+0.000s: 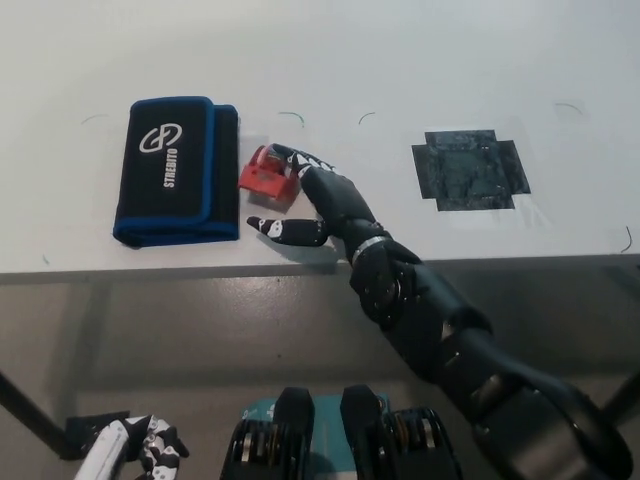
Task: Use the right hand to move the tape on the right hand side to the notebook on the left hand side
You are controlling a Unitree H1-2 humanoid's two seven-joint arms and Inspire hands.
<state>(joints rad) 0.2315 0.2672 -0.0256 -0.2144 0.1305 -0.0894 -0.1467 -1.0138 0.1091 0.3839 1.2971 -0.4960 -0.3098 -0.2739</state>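
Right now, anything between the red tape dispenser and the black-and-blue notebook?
Nothing visible. The black right hand touches the red tape dispenser just right of the black notebook with blue trim; only a narrow strip of bare white table separates them. The white left hand rests at lower left.

Count: 1 red tape (264, 175), 1 black-and-blue notebook (176, 170), 1 black patch (470, 169) on bench (400, 60), 2 robot hands: right (315, 200), left (150, 447).
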